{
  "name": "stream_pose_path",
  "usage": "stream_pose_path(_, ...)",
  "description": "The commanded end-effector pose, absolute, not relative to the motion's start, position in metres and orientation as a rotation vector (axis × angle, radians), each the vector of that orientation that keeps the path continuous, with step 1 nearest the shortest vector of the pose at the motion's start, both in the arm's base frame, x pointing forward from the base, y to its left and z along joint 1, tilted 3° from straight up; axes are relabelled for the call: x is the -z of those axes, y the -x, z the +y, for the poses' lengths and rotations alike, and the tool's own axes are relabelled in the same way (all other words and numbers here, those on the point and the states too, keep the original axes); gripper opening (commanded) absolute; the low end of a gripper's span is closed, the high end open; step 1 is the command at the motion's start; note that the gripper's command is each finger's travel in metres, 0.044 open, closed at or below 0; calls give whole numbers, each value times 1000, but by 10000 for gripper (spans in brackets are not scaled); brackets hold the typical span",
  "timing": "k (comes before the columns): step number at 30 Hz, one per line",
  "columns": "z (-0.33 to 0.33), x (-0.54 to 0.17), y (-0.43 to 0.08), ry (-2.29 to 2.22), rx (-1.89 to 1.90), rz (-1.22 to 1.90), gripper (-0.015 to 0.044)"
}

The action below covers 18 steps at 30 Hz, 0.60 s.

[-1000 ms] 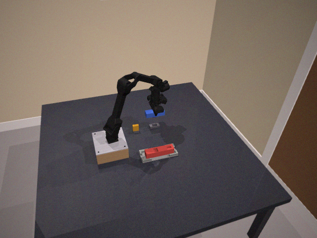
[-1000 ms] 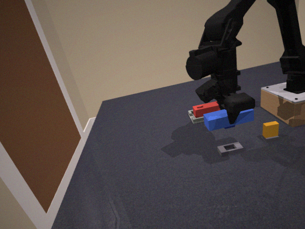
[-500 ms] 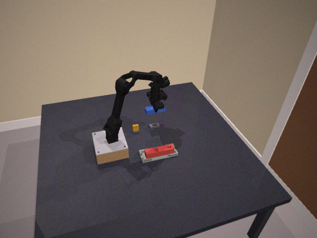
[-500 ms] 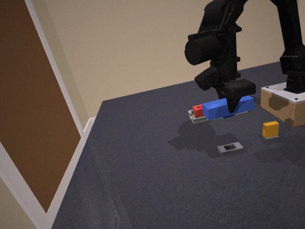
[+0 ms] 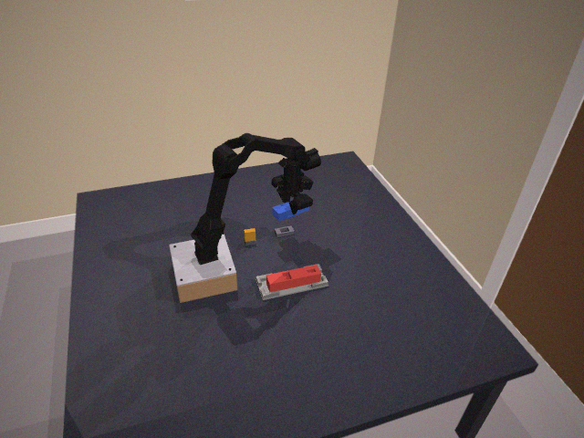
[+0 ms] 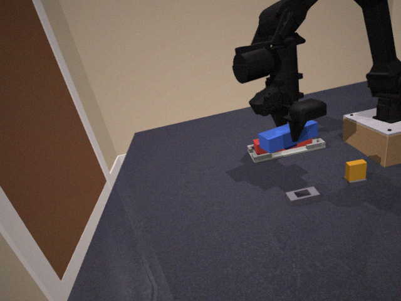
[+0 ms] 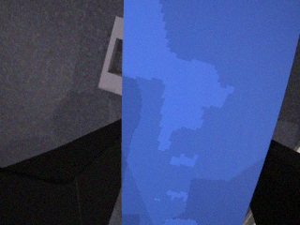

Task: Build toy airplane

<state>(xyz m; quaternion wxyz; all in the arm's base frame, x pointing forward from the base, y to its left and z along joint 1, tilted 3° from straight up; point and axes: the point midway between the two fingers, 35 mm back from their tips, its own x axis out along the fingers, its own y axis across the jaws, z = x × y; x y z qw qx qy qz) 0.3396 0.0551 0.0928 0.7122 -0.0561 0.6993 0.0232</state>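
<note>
My gripper [image 5: 293, 207] [image 6: 287, 132] [image 7: 186, 133] is shut on the blue wing [image 5: 282, 211] [image 6: 273, 139] [image 7: 197, 103] and holds it in the air, roughly level, across its middle. The wing's underside and tab are hidden. The red fuselage [image 5: 299, 277] [image 6: 256, 148] lies lengthwise in the pale grey cradle [image 5: 292, 293] [image 6: 280, 156], its two top sockets showing empty in the top view. The wing overlaps it in the exterior view but hangs apart from it in the top view. The orange tail fin [image 5: 249, 234] [image 6: 355, 170] stands upright nearer the arm's base.
A small grey holder [image 5: 278, 232] [image 6: 291, 196] [image 7: 110, 82] with a rectangular opening sits behind the cradle in the top view, right of the tail fin. The arm's wooden base block [image 5: 207, 286] [image 6: 366, 147] stands left of the cradle there.
</note>
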Motion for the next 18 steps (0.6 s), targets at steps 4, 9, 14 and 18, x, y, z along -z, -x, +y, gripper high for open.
stream_pose_path(4,31,-92,-336,217,-145,1543,0)
stream_pose_path(9,15,-90,-333,277,-201,1539,0)
stream_pose_path(14,-1,-88,-330,345,-264,1534,0)
stream_pose_path(18,-13,-87,-326,400,-317,1527,0)
